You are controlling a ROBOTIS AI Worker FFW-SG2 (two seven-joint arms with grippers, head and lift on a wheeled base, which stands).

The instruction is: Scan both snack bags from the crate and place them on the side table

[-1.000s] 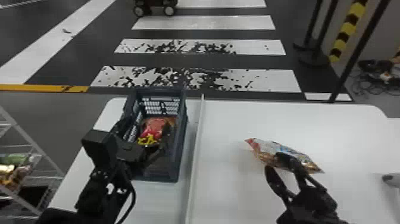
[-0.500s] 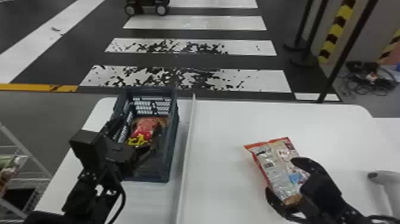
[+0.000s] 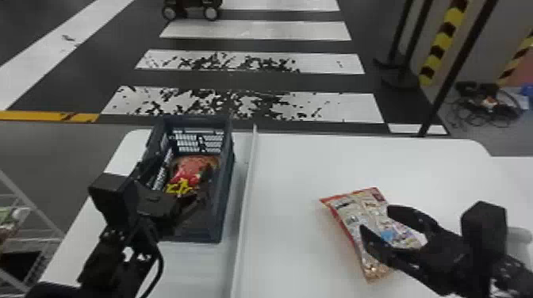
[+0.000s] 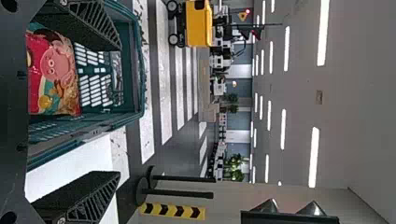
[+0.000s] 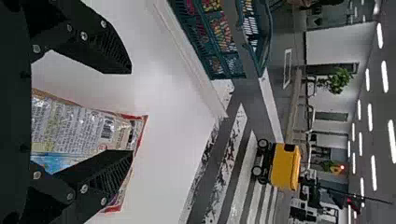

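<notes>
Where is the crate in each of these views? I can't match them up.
Head view: the crate stands left of the white strip on the table.
Left wrist view: it is close up, with a red snack bag inside.
Right wrist view: it is farther off, beyond the strip.
Shared landmark: the striped crossing on the floor.

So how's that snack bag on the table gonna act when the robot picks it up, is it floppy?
Probably somewhat floppy: the bag is thin, wrinkled film. The film looks shiny, so it may slip in a loose grip. It lies on its broad side on the table, so it seems more apt to slide than roll.
</notes>
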